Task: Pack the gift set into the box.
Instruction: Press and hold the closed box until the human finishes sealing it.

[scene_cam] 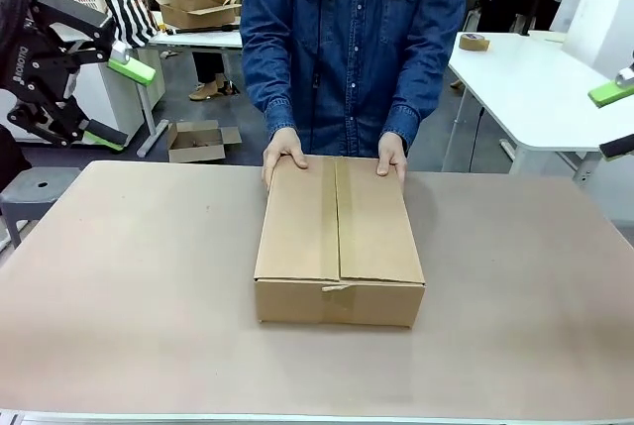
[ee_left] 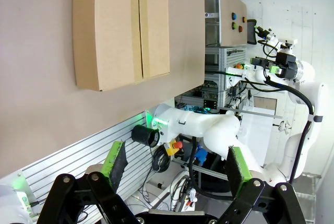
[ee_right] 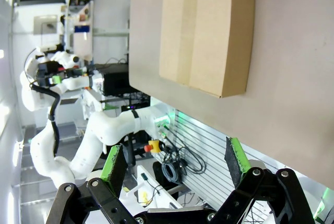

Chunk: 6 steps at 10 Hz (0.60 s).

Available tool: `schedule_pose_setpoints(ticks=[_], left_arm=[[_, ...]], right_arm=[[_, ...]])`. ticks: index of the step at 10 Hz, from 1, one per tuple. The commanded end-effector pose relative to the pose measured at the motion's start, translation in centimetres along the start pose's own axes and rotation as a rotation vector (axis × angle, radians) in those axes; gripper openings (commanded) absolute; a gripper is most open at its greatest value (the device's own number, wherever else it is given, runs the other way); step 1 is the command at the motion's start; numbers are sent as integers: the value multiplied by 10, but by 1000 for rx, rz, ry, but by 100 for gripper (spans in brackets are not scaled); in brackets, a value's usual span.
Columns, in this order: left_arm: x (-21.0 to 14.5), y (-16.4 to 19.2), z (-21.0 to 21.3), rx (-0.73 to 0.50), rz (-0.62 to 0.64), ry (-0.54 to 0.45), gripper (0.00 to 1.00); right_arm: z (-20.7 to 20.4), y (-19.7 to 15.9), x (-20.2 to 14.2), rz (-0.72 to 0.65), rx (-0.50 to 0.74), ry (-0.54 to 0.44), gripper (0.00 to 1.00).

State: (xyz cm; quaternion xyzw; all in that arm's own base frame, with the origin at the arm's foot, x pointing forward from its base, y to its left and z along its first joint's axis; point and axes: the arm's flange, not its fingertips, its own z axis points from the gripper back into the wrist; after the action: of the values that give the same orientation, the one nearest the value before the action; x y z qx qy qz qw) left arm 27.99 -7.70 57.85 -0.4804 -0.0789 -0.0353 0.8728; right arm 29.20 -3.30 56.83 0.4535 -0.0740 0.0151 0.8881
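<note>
The box (scene_cam: 340, 237) lies in the middle of the table (scene_cam: 129, 286) with its flaps folded shut and a seam running down its top. A person in a denim shirt rests both hands (scene_cam: 284, 153) on its far end. The gift set is out of view. My left gripper (scene_cam: 119, 104) hangs open above the table's far-left corner, well clear of the box. At the far right edge my right gripper (scene_cam: 614, 120) is open too. In the wrist views the box (ee_left: 122, 25) (ee_right: 206, 31) lies far beyond the left gripper (ee_left: 176, 161) and the right gripper (ee_right: 175, 161), both with nothing between their fingers.
A small tan cardboard box (scene_cam: 198, 140) sits on the floor behind the table's left side. A white table (scene_cam: 535, 88) with a tape roll (scene_cam: 474, 42) stands at the back right. A grey stool (scene_cam: 30, 192) is at the left edge. Bare tabletop surrounds the box.
</note>
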Motion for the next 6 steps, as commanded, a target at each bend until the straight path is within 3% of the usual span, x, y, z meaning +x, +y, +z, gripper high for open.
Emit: schedule_pose_setpoints(ticks=[1,2,3,4,6], left_arm=[[0,0,0,0,0,0,100],[12,-7,-24,17,-230,-110,100],[19,-11,-53,-111,-433,-139,100],[23,-7,-79,-135,-582,-166,100],[28,15,-117,-164,-702,-174,100]], right_arm=[[-13,10,14,31,-127,-151,100],[-41,27,29,273,-154,-166,100],[-80,42,41,476,-87,-94,100],[-115,49,52,641,-11,-71,100],[-171,47,61,907,89,-171,100]])
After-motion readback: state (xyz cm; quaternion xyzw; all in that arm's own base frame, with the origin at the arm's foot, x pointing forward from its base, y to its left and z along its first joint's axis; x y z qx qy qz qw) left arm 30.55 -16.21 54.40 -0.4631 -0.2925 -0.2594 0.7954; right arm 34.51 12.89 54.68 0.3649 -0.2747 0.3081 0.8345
